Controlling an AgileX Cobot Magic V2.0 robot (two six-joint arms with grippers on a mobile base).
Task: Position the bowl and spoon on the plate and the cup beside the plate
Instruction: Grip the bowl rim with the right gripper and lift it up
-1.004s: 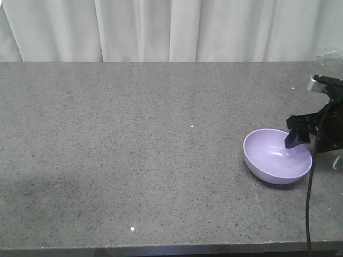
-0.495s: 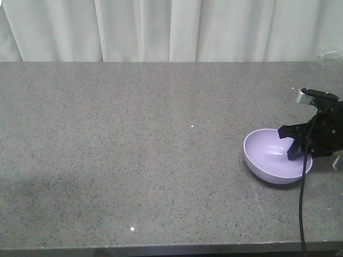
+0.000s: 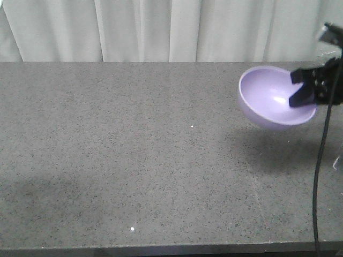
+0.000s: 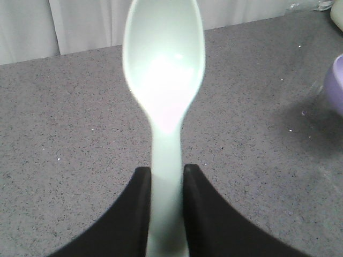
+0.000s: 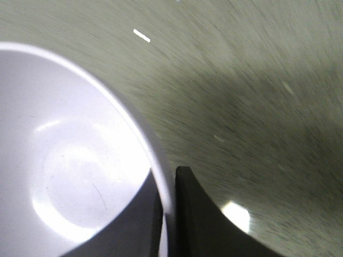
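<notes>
Two grippers, both loaded: your right gripper (image 3: 303, 87) pinches the bowl (image 3: 270, 99) by its rim, one finger inside, and holds it tilted in the air above the table's (image 3: 134, 150) right side. Your left gripper (image 4: 166, 214) clamps the spoon (image 4: 163, 69) by its handle, scoop pointing forward over the table.

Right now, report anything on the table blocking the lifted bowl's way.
Nothing visible does. The bowl hangs in the right gripper above the table, and no other object shows on it. The plate is out of view.
</notes>
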